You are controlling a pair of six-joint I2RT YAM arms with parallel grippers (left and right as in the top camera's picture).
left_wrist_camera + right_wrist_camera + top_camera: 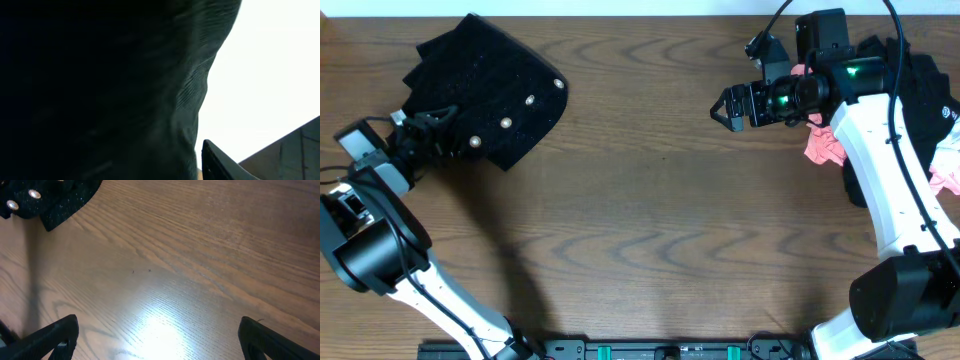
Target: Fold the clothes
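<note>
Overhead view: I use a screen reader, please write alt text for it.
A black knit garment with pearly buttons lies at the wooden table's far left, the left gripper at its edge. The right gripper hangs open at far right.

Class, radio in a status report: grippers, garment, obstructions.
Left gripper at edge of black garment, jaws unclear. Right gripper open, empty, over table. Garment compact, far left, buttons showing. Pink cloth far right, not in the way.

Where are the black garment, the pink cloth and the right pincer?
black garment (pixel 485 90), overhead view, middle of the fuzzy fabric.
pink cloth (pixel 823 147), overhead view, its crumpled middle.
right pincer (pixel 722 108), overhead view, between its fingertips.
</note>
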